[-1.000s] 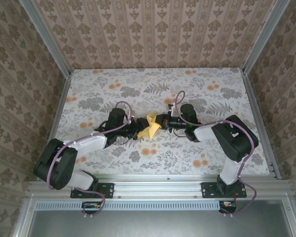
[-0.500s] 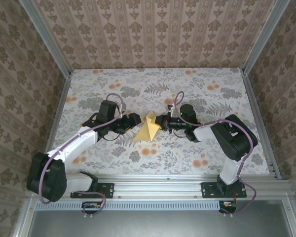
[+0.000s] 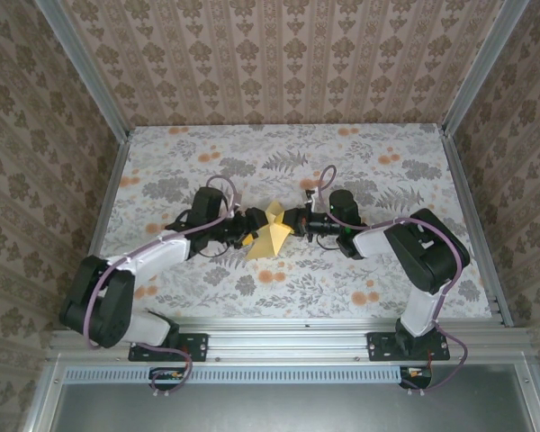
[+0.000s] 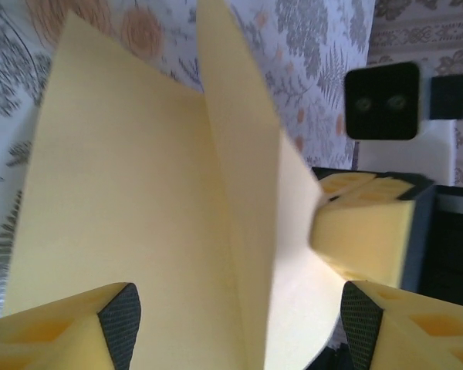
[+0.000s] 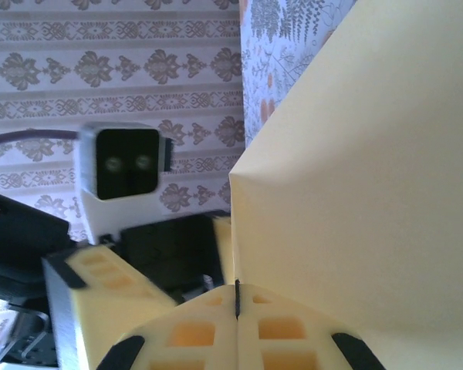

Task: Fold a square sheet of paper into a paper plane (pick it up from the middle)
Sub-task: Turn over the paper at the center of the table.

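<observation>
Left arm (image 3: 153,256) and right arm (image 3: 414,247), white links between black joint housings, looping purple cables (image 3: 89,306), yellow fingers (image 4: 54,339) tipped with black textured pads, black bases (image 3: 166,346) at 6 o'clock.

The paper (image 3: 272,232) is plain yellow-orange, the cloth (image 3: 369,166) white with grey-and-orange florals.

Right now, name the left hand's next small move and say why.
Probably close the left hand on the raised crease of the paper: its fingers stand open either side of it, while the right hand is shut on the paper.
</observation>
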Robot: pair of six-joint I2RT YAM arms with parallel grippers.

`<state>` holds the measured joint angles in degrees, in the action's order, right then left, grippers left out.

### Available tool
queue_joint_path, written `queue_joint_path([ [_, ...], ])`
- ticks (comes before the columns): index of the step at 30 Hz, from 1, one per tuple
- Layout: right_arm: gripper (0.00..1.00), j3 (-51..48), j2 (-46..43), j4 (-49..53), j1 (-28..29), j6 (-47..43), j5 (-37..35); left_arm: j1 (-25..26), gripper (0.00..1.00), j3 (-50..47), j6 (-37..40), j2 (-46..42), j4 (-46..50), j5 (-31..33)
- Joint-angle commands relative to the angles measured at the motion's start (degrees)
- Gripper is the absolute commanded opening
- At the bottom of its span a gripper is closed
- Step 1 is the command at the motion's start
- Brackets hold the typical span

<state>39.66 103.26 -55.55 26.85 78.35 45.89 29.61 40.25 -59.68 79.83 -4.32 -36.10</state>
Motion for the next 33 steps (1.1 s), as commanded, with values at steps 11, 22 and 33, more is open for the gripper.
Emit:
queue_joint_path([
  [11,0.01,0.4,3.3,-10.3,0.0,5.8,1.0,1.4,0.46,1.0,-7.9,5.3,-15.5,-1.5],
  [22,0.01,0.3,5.0,-11.8,0.0,6.7,0.3,1.3,0.27,1.7,-7.1,5.8,-14.9,-2.6],
  [33,0.01,0.0,5.8,-13.1,-0.4,7.7,0.1,1.0,0.17,0.8,-6.5,4.6,-13.8,-3.4],
])
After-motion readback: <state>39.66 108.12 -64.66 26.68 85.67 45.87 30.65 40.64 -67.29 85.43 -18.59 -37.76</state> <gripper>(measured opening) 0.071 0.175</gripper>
